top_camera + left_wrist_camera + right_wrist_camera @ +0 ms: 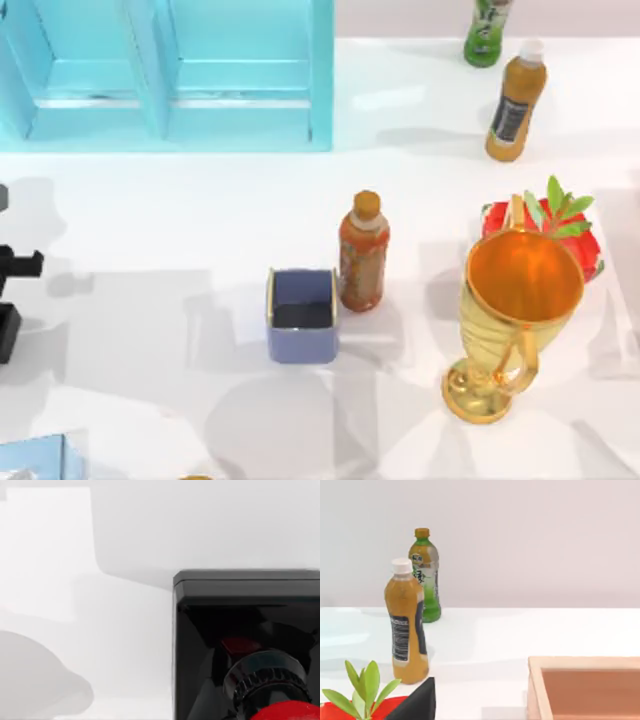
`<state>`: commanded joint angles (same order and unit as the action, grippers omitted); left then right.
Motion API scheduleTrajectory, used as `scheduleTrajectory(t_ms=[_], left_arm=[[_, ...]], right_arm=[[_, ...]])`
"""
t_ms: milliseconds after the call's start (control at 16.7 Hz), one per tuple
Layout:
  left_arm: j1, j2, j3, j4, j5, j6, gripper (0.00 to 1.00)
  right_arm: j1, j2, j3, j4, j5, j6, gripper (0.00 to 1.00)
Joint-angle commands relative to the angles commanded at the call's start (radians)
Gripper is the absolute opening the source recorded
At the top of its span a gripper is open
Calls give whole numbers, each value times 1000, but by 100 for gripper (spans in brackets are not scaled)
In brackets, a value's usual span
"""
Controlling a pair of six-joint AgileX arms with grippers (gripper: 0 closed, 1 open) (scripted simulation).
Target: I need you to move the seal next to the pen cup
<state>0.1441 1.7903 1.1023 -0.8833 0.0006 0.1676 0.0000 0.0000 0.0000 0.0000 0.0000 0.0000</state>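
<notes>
Black left arm [10,290] at table's left edge

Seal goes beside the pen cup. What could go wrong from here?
1. The red-brown bottle stands almost against the pen cup's right wall, so that side is tight; a tall bottle may tip if bumped.
2. The left wrist view sits very close over the seal, whose red knob is cut off by the picture's edge, so the grip is hard to judge.
3. The trophy stands tall to the right and may snag a sweeping arm.
</notes>
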Motion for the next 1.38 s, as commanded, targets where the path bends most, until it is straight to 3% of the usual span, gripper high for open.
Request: scheduleTrajectory(t_ms=[360, 960, 1380], left_arm=[[-37, 0, 40, -39, 0, -37, 0], [-435, -53, 476, -535, 0, -433, 0], [-461, -41, 494, -538, 1, -468, 0]], right_arm=[[0, 0, 0, 0, 0, 0, 100], [0, 0, 0, 0, 0, 0, 100], [0, 0, 0, 0, 0, 0, 100]])
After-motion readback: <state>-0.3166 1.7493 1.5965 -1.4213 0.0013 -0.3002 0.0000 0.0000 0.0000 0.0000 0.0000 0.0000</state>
